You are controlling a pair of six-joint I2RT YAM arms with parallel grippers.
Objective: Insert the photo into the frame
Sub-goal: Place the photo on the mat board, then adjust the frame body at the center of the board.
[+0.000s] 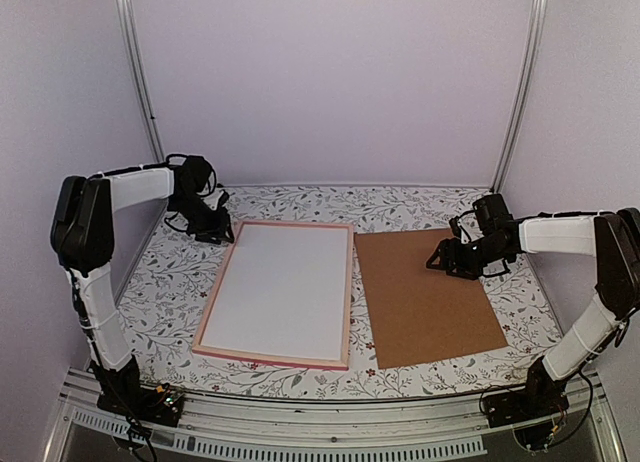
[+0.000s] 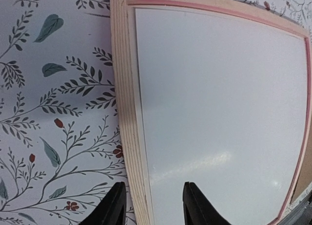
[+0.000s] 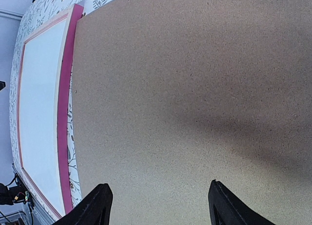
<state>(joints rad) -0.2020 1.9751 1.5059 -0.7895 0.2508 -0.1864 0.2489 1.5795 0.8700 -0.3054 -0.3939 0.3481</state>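
The pink frame [image 1: 347,282] lies flat in the middle of the table, its pale wooden rim [image 2: 126,113] running up the left wrist view. A plain white sheet [image 1: 285,287] fills its opening. The photo's dark print shows in no view. My left gripper [image 1: 215,232] hovers at the frame's far left corner. It [image 2: 153,208] is open, one finger [image 2: 113,208] over the tablecloth and the other over the white sheet, the rim between them untouched. My right gripper [image 1: 445,254] is open and empty above the brown hardboard [image 1: 425,302]; in its own view it [image 3: 161,205] has nothing but board below.
The brown hardboard [image 3: 185,88] lies just right of the frame [image 3: 63,113], nearly touching it. A floral tablecloth [image 1: 170,282] covers the table. White walls and metal posts close in the back and sides.
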